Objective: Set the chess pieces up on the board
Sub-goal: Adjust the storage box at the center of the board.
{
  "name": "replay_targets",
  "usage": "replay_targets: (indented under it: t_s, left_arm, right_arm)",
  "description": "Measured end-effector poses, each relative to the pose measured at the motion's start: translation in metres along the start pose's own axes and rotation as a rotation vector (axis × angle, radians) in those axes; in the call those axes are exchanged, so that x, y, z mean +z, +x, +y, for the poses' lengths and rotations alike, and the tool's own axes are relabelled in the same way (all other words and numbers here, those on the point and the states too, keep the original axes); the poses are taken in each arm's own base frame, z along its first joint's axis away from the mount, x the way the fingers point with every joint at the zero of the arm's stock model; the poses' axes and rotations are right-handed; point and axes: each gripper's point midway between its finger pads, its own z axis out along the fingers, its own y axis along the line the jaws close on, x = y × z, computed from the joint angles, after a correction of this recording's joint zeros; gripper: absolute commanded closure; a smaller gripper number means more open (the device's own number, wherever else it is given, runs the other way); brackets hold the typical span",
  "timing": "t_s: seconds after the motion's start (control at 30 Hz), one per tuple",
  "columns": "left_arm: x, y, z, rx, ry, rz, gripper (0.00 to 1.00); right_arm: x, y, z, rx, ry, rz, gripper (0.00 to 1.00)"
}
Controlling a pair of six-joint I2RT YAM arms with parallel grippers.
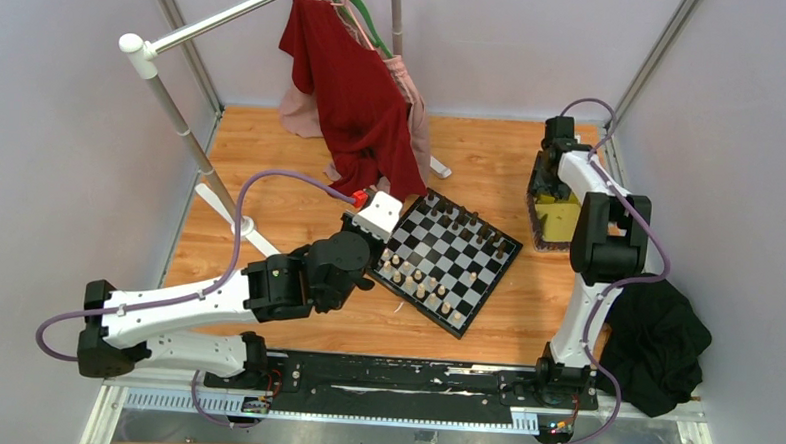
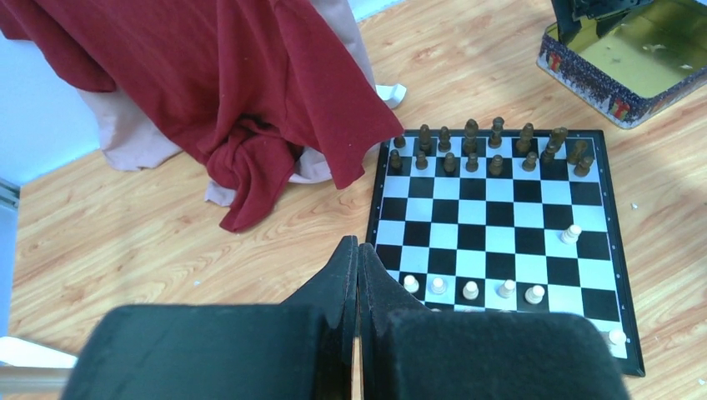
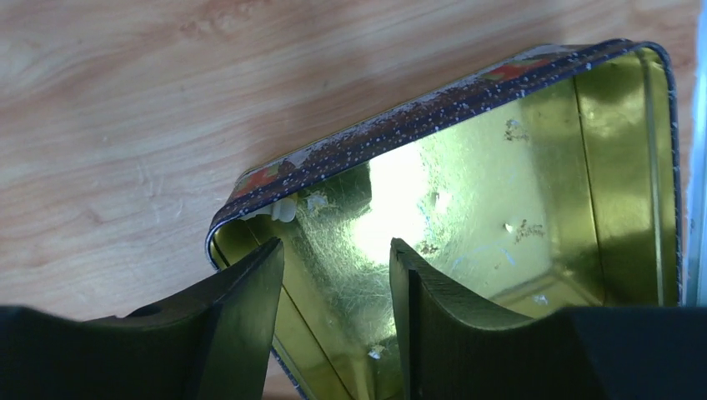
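A: Left gripper (image 2: 358, 243)?
B: Jaws pressed together, empty, at the board (image 2: 500, 225) corner; board mid-desk; pieces (image 2: 471, 132) line two opposite edges.
A: Right gripper (image 3: 338, 250)?
B: Parted; over the tin (image 3: 500, 167), far right edge.

Left arm (image 1: 180, 303) stretched low — jaws pressed together, right arm (image 1: 573, 325) upright, folded over, jaws apart.

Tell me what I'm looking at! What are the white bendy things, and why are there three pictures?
Those are two robot arms bolted to a wooden table. One picture looks down from above; the others come from a camera on each wrist. The left end effector is pinched shut by the chessboard, holding nothing. The right end effector is open over a shiny gold tin. Dark pieces and light pieces stand at opposite ends of the chessboard. A red shirt hangs behind.
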Motion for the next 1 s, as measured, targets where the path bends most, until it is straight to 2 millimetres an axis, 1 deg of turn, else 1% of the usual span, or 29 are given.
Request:
replay_targets:
  t_s: [0.17, 0.43, 0.6, 0.77, 0.8, 0.87, 0.93, 1.0]
  left_arm:
    - [-0.003, -0.002, 0.003, -0.007, -0.001, -0.006, 0.99]
    - [-0.004, -0.004, 0.005, -0.012, 0.0, -0.01, 0.99]
    - [-0.003, -0.004, 0.004, -0.01, 0.001, -0.009, 0.99]
    - [0.003, -0.007, -0.006, 0.003, 0.016, -0.003, 0.99]
    - [0.004, -0.007, -0.008, 0.008, 0.019, -0.001, 0.99]
    - [0.007, -0.005, -0.012, 0.024, 0.026, 0.003, 0.99]
    - [0.01, -0.004, -0.016, 0.036, 0.033, 0.01, 0.99]
    - [0.012, -0.002, -0.021, 0.046, 0.04, 0.015, 0.99]
  right_arm:
    - [0.007, 0.004, 0.01, -0.107, -0.08, -0.005, 0.53]
    - [0.014, 0.008, 0.021, -0.199, -0.165, -0.026, 0.55]
    - [0.019, 0.017, 0.02, -0.239, -0.181, -0.025, 0.53]
    - [0.016, 0.019, 0.02, -0.254, -0.223, -0.04, 0.54]
    - [0.016, 0.017, 0.02, -0.252, -0.228, -0.046, 0.55]
    - [0.017, 0.015, 0.018, -0.246, -0.231, -0.053, 0.63]
    - [0.018, 0.014, 0.015, -0.24, -0.223, -0.054, 0.64]
    - [0.018, 0.012, 0.011, -0.233, -0.203, -0.057, 0.63]
